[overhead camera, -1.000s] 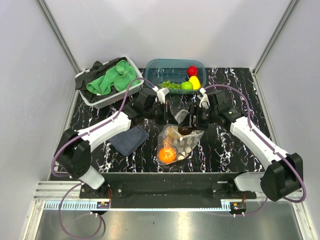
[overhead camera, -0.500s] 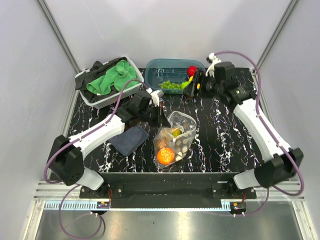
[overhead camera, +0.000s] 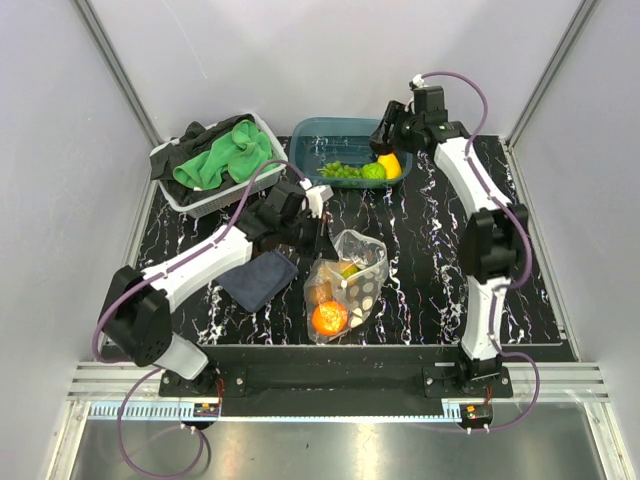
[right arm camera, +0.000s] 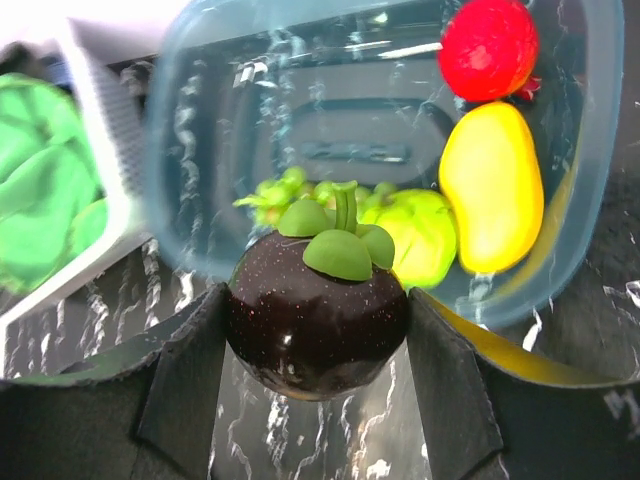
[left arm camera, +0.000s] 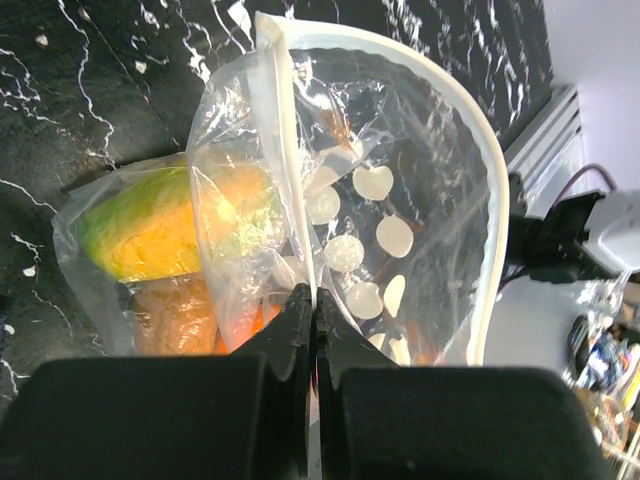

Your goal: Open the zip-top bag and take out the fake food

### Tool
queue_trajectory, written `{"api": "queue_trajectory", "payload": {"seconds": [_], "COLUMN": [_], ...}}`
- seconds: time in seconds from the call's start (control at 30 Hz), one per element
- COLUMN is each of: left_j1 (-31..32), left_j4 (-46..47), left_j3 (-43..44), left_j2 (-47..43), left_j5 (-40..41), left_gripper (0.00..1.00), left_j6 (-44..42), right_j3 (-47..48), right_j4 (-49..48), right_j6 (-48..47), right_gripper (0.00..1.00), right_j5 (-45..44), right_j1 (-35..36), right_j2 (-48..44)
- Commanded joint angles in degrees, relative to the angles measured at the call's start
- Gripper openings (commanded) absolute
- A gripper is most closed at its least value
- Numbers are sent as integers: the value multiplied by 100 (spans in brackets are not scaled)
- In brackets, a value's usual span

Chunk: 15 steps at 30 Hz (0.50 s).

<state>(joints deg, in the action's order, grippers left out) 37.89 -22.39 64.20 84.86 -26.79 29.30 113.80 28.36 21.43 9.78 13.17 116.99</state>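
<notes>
The left gripper (left arm camera: 313,300) is fully closed, its two black fingers (left arm camera: 290,330) pressed flat together on a fold of clear film at the mouth of the zip-top bag (left arm camera: 400,200); the white zip strip (left arm camera: 495,220) arcs away from the pinch in a wide loop, so the mouth stands open. Just behind the pinched film, inside the bag, lie a yellow-green piece (left arm camera: 150,225) and, below it, a brown piece (left arm camera: 170,315). Seen from above, the left gripper (overhead camera: 322,240) sits at the far left corner of the bag (overhead camera: 365,262); the bag runs from there toward the near edge of the marbled black table (overhead camera: 420,290), with an orange fruit (overhead camera: 329,318) at its near end. A dark blue cloth (overhead camera: 258,278) lies on the table just left of the bag.

The right gripper (right arm camera: 316,345) stands partly open, its fingers (right arm camera: 185,370) clamped on either side of a dark brown fruit (right arm camera: 316,320) with a green leafy cap. From above, the right gripper (overhead camera: 385,140) hangs over the right end of the teal tub (overhead camera: 310,135), well apart from the bag. Inside the tub (right arm camera: 200,120) lie a red piece (right arm camera: 487,45), a yellow piece (right arm camera: 492,185), a lime-green piece (right arm camera: 420,230) and green grapes (right arm camera: 275,190). Left of the tub, a white basket (overhead camera: 185,200) holds a green cloth (overhead camera: 220,155).
</notes>
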Motion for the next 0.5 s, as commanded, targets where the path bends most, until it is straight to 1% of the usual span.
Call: {"api": "queue_trajectory", "payload": {"seconds": [0.0, 0.03, 0.07, 0.13, 0.17, 0.2, 0.23, 0.27, 0.3, 0.33, 0.37, 0.43, 0.47], "left_j1": [-106, -115, -132, -176, -185, -194, -212, -220, -229, -273, -308, -404, -449], "left_j4": [-134, -134, -143, -160, -125, -108, -90, -81, -81, -90, -168, -239, -248], "left_j3": [452, 513, 566, 593, 602, 654, 672, 707, 760, 786, 813, 796, 778], "left_j2": [329, 373, 408, 461, 487, 531, 636, 698, 751, 830, 839, 761, 743], "left_j5": [-423, -520, -555, -591, -600, -626, -731, -784, -828, -959, -1004, -1048, -1031], "left_gripper": [0, 0, 0, 0, 0, 0, 0, 0, 0, 0, 0, 0, 0], "left_j6": [-556, -600, -723, -811, -838, -856, -864, -899, -926, -952, -996, -1057, -1119], "right_j3": [1248, 1468, 1861, 2311, 2844, 3093, 3287, 3568, 3692, 3780, 3877, 3878, 3774], "right_j4": [510, 582, 635, 802, 890, 1065, 1075, 1075, 1084, 1084, 1093, 1119, 1119], "right_j6": [168, 168, 177, 204, 204, 204, 221, 204, 195, 195, 195, 230, 230], "right_gripper": [22, 23, 26, 38, 43, 50, 62, 67, 73, 81, 85, 91, 97], "right_j5": [314, 314, 296, 296, 314, 323, 349, 349, 314, 296, 279, 244, 244], "right_j1": [-51, -51, -51, -51, -51, -51, -51, -51, -60, -51, -51, -51, -51], "right_j2": [1034, 1411, 1597, 2149, 2353, 2529, 2826, 2942, 3039, 3180, 3216, 3173, 3120]}}
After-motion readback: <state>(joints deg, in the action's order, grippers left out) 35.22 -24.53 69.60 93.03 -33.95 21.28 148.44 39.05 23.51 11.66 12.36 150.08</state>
